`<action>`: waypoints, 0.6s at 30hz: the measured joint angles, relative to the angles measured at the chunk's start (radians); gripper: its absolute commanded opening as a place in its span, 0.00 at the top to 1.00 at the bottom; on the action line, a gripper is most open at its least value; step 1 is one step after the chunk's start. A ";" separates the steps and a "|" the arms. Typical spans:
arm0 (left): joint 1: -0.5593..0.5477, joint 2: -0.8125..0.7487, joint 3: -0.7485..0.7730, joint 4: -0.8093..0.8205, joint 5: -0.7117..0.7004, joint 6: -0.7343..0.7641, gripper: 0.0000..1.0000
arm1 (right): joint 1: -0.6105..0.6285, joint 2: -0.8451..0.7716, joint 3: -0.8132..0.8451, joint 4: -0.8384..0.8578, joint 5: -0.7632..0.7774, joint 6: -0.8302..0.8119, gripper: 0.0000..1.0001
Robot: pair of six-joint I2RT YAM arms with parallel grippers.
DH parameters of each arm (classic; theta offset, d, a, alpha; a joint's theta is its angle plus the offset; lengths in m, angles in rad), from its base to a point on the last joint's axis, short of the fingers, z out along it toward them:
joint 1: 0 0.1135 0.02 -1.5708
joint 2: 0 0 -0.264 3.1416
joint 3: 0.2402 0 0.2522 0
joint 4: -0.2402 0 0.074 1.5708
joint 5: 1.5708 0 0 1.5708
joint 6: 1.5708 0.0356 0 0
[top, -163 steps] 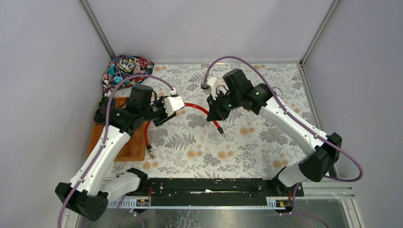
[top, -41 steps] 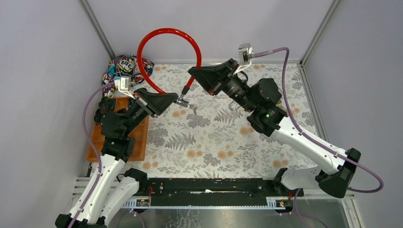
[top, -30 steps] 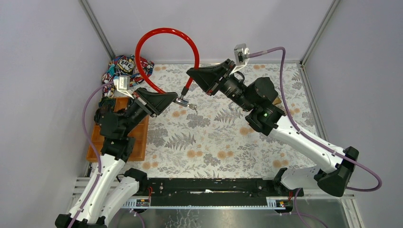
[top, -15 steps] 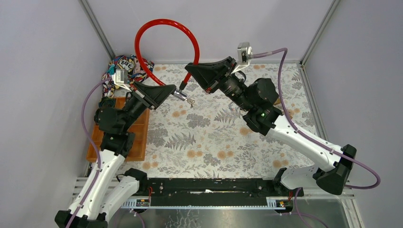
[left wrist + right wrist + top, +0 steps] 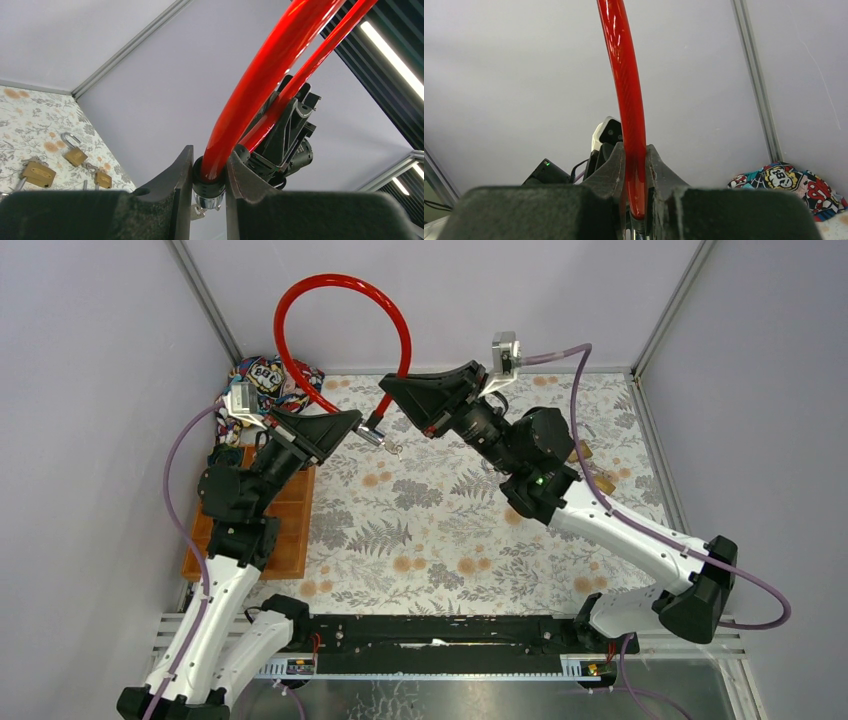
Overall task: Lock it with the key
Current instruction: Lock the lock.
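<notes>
Both arms are up off the floral table cover (image 5: pixel 440 540), with the red cable lock (image 5: pixel 335 282) in the air between them, its loop arching toward the back wall. The left gripper (image 5: pixel 352 423) is clamped on the black collar (image 5: pixel 209 181) at one cable end, a finger on each side. The silver lock head (image 5: pixel 372 438) pokes out just past the fingertips. The right gripper (image 5: pixel 388 392) is pinched narrow on the red sheath near the other end, and in its wrist view that tip is cut off at the bottom edge. The two ends sit just beside each other, but I can't tell if the pin is seated in the head. A small key (image 5: pixel 395 449) hangs right under the head, too tiny to say whether it's in the cylinder. Three brass padlocks (image 5: pixel 75 154) lie on the cover in the left wrist view; from above they're mostly hidden behind the right arm. A wooden tray (image 5: pixel 290 530) is partly covered by the left arm. A patterned pouch (image 5: pixel 262 375) sits in the back left corner, partly behind the cable.
</notes>
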 measured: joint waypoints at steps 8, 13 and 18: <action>0.009 -0.005 0.000 0.021 -0.005 0.031 1.00 | 0.018 0.016 0.010 -0.052 -0.021 -0.011 0.63; 0.010 -0.017 0.000 0.069 -0.006 0.058 1.00 | 0.040 0.024 0.018 -0.166 -0.070 -0.060 0.46; 0.010 -0.021 0.000 0.109 -0.002 0.073 1.00 | 0.040 0.030 0.059 -0.266 -0.132 -0.115 0.09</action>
